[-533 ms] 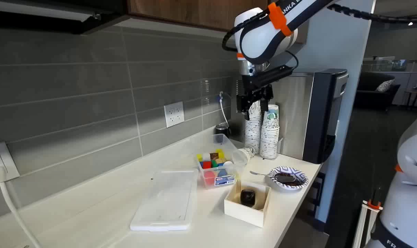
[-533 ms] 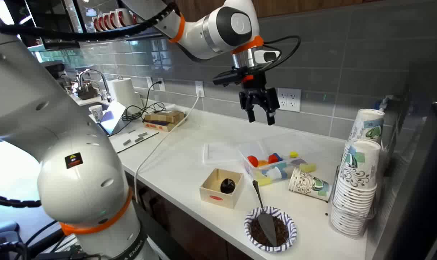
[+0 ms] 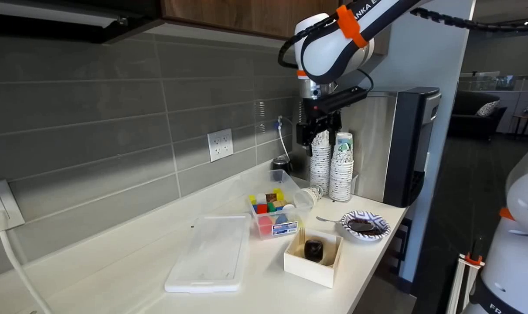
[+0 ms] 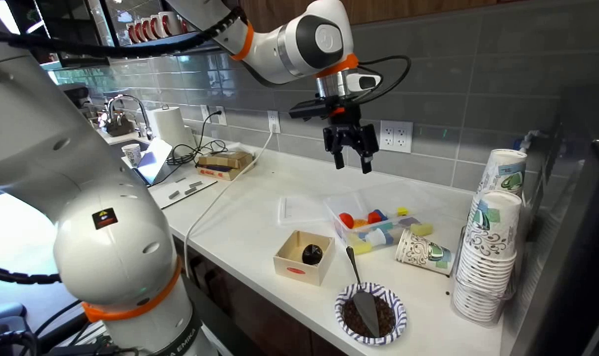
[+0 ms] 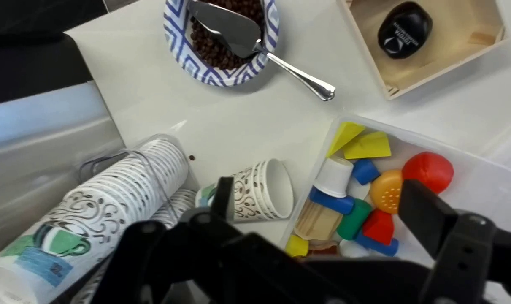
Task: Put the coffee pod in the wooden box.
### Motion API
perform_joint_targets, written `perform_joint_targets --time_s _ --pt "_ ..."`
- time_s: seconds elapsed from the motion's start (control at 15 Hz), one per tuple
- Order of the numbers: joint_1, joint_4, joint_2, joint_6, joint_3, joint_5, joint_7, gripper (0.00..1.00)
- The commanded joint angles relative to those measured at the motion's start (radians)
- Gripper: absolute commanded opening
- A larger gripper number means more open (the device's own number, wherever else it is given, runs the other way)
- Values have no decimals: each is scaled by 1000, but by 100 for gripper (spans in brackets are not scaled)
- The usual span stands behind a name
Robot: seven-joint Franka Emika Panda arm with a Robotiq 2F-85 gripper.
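Note:
A white cup-shaped coffee pod point(image 5: 333, 177) lies on its side among colourful pieces in a clear tub point(image 5: 424, 134); the pod also shows in an exterior view point(image 4: 377, 237). The small light wooden box point(image 4: 297, 272) stands on the counter beside the tub, with a black rounded object point(image 4: 312, 254) inside. The box also shows in an exterior view point(image 3: 307, 271) and at the top right of the wrist view point(image 5: 445, 67). My gripper point(image 4: 352, 165) is open and empty, high above the counter. In the wrist view its fingers point(image 5: 424, 215) stand wide apart, spanning the tub and fallen cups.
Fallen paper cups point(image 5: 259, 192) lie beside the tub. Tall cup stacks point(image 4: 489, 257) stand near the dispenser point(image 3: 373, 144). A patterned bowl point(image 4: 402, 321) holds coffee beans and a server point(image 4: 366, 311). A white lid point(image 3: 211, 253) lies on the counter, with the tiled wall behind.
My gripper has moved slightly left and a little lower in both exterior views. It stays open. The tub, the pod and the wooden box have not moved.

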Motion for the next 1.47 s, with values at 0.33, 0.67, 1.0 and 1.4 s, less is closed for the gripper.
perform_joint_targets --time_s 0.33,0.67,1.0,1.4 --pt "152 -71 189 388 -47 279 -311 100" --pt "141 7 388 556 -73 440 -510 100" --pt "77 162 575 597 -20 570 -626 100" --pt "76 372 761 589 -27 427 -515 100"
